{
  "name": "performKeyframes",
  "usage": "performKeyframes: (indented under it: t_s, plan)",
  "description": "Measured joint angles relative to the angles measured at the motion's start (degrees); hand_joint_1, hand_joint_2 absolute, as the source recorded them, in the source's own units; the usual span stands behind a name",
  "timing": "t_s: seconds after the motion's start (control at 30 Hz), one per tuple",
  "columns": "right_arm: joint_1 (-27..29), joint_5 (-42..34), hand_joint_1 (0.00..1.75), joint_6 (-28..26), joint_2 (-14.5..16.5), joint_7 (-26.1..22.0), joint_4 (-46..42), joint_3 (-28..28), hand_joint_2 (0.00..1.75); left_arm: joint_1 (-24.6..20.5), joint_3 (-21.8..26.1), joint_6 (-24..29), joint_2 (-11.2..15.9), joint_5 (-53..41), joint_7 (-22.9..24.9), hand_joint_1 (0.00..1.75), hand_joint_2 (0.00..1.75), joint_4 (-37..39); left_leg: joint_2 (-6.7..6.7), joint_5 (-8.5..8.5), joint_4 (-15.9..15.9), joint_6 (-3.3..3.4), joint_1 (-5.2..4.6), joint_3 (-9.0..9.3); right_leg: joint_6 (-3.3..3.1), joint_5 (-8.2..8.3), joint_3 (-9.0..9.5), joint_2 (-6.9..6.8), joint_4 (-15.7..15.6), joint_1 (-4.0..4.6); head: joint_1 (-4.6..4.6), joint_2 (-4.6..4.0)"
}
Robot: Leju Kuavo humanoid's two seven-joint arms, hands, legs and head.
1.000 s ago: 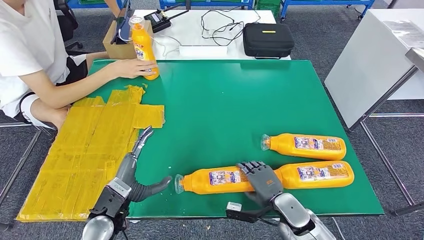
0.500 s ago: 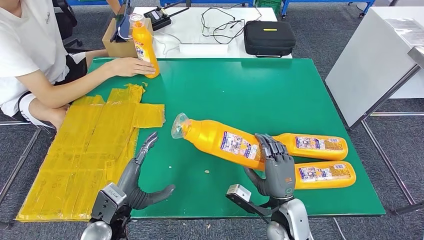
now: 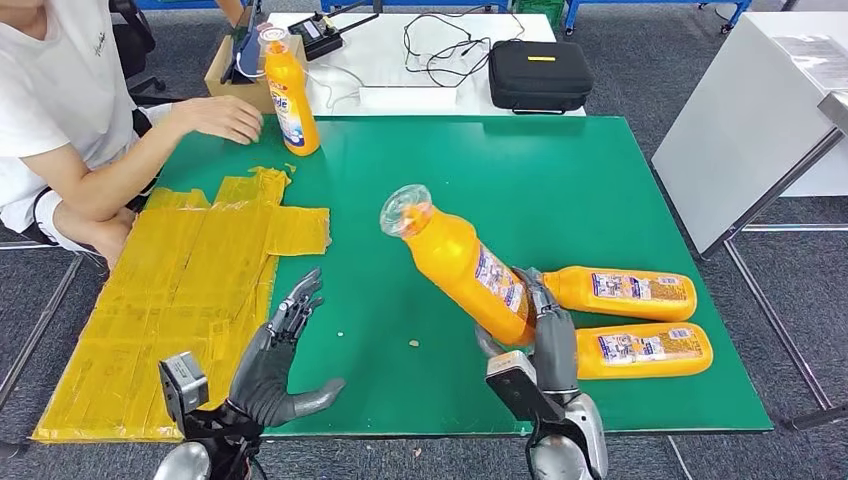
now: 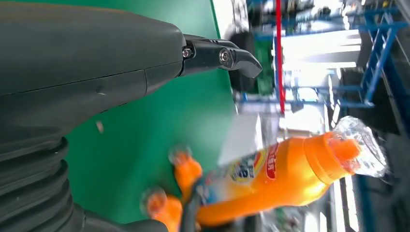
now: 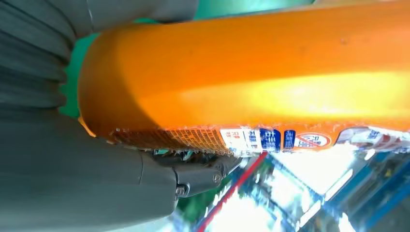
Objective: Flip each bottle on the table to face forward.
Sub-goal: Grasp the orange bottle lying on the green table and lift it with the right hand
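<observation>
At 6 o'clock the right hand grasps a tilted orange bottle, cap toward 11; the left hand at 7 is released. Two bottles lie at 4, one upright bottle at 11

right hand near table's front edge, holding tilted orange plastic bottle, cap up and to its left | two orange plastic bottles lying flat just right of it | left hand well left, beside yellow taped sheet | upright orange bottle far behind left hand
</observation>
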Motion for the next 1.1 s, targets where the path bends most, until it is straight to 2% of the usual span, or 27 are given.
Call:
performKeyframes:
  t_s: [0.13,0.53,0.8,1.1]
  plan:
    - [-0.2,-1.9,1.75,2.9,0.9,-1.0,0.5,1.4,1.75,-0.6,0.0,-1.9,0.0,2.4,0.4,0.00,1.75,0.7,-0.01,0.00,0.0,0.00,0.02,-0.01,-0.01,0.00,-0.02,0.00,0.0,0.01,-0.01,0.00]
    - [-0.3,-2.3,1.75,3.2,1.3,-1.1,1.0,2.5,1.75,-1.1,0.0,-2.2,0.1,2.8,0.6,0.00,1.75,1.4,-0.02,0.00,0.0,0.00,0.00,-0.08,0.00,0.00,-0.06,-0.01,0.0,0.00,0.00,0.00]
    - [-1.7,-4.1,1.75,9.7,2.1,-1.9,3.8,6.3,1.75,-1.9,-1.0,-4.1,0.1,6.4,2.0,0.00,1.75,2.2,0.01,0.01,0.0,-0.01,0.03,-0.09,-0.01,0.00,-0.08,-0.01,0.0,0.01,0.00,0.00]
    - [-2.0,-4.0,1.75,10.0,2.4,-2.0,4.6,7.3,1.75,-2.1,-1.2,-4.1,0.1,6.7,2.2,0.00,1.75,2.3,0.00,0.01,0.0,-0.02,0.04,-0.09,-0.01,0.00,-0.09,-0.01,0.0,0.02,0.00,0.00]
